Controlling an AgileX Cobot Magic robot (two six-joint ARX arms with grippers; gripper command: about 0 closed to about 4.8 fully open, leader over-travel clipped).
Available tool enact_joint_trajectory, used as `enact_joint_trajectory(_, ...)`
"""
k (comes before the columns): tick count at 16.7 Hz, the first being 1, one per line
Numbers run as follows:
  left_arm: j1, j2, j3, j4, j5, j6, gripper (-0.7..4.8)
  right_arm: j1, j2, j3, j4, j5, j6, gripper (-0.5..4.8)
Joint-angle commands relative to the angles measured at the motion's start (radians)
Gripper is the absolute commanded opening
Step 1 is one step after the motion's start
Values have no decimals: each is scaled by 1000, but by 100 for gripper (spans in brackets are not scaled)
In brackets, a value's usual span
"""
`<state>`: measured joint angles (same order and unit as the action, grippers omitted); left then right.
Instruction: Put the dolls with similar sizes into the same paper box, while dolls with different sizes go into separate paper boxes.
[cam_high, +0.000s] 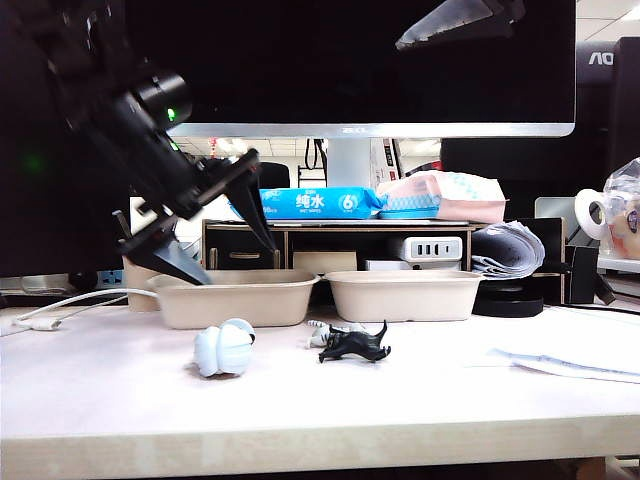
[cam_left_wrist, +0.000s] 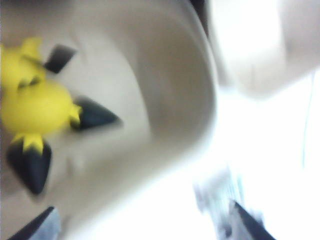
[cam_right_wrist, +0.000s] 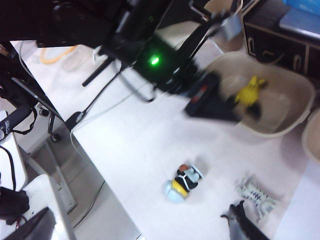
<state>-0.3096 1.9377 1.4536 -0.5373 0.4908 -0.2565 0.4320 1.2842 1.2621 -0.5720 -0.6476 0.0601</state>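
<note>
The pale desk carries two beige paper boxes side by side below a monitor: the left box and the right box, close but apart. In the left wrist view the left box holds the yellow doll, a bright figure with black pointed tips, lying on the box floor; the right wrist view shows it there too. What the right box holds cannot be told. The left gripper hangs tilted over the left box's near end, its fingers spread apart and holding nothing. The right gripper shows only as a dark fingertip at the picture's edge; its jaws stand released, with nothing held. On the desk in front of the boxes lie three more dolls: the rounded pale blue doll to the left, the black spiky doll to the right, and just behind it the small grey-white striped doll, nearly touching it.
</note>
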Motion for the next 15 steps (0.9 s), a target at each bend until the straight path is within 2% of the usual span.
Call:
enact_joint_trajectory(1,-2,-113,5,-73,6,42,479,1,-4,3,31,-3,-1,470)
enact_joint_trajectory(4,-17,-190,5,-162,1,37,479,1,-4,3,31,-3,0,470)
enact_joint_trajectory(5,-42,-192,3,-241,26,40,479,1,-4,3,31,-3,0,470)
enact_joint_trajectory(6,-77,-190,-8,-264,25,41,479,1,-4,3,31,-3,0,470)
enact_joint_trajectory(9,-189,-190,-37,-274,-48,16,479,1,-4,3,30,-3,-1,470)
enact_joint_trajectory(10,-232,-190,-37,-293,-156,12,479,1,-4,3,30,-5,-1,470)
enact_joint_trajectory(11,-236,-190,-37,-324,-259,10,479,1,-5,3,29,-14,-1,471)
enact_joint_trajectory(15,-233,-190,-133,-333,-264,-6,479,1,-5,3,31,-19,-1,471)
